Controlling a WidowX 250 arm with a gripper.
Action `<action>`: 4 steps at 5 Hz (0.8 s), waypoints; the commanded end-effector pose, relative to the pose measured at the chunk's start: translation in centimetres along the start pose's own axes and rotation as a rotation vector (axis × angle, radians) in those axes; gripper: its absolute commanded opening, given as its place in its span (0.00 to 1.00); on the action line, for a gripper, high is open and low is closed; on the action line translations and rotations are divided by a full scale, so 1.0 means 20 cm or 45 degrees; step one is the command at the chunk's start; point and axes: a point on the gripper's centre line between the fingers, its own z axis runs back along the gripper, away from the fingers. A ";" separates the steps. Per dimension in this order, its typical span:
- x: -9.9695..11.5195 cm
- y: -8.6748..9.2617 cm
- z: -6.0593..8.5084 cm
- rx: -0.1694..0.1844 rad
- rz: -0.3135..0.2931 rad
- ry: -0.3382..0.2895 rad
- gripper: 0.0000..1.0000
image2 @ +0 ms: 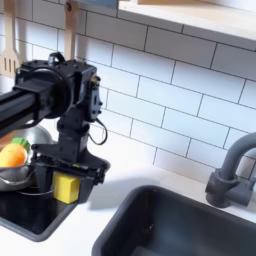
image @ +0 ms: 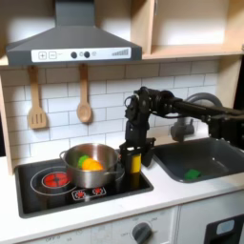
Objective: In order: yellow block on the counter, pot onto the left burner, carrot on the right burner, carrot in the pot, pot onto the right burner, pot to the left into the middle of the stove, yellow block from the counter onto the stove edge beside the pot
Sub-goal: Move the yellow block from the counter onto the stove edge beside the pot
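In the first exterior view the pot [image: 91, 164] sits mid-stove [image: 38, 195], the carrot [image: 91, 165] inside it. Just to the pot's right in that view, the gripper [image: 133, 164] is wide open around the yellow block [image: 134, 164], block standing upright between the jaws. In the second exterior view the block [image2: 67, 187] rests on the surface directly below the wrist at the stove's edge. Judgement: release is done; contact with the surface can be confirmed.
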 end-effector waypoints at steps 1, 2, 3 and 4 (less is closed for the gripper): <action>0.02 -0.02 0.03 -0.010 0.012 -0.007 1.00; 0.05 -0.02 0.08 -0.031 0.033 -0.038 1.00; 0.09 -0.04 0.12 -0.058 0.041 -0.052 1.00; 0.10 -0.06 0.16 -0.086 0.054 -0.060 1.00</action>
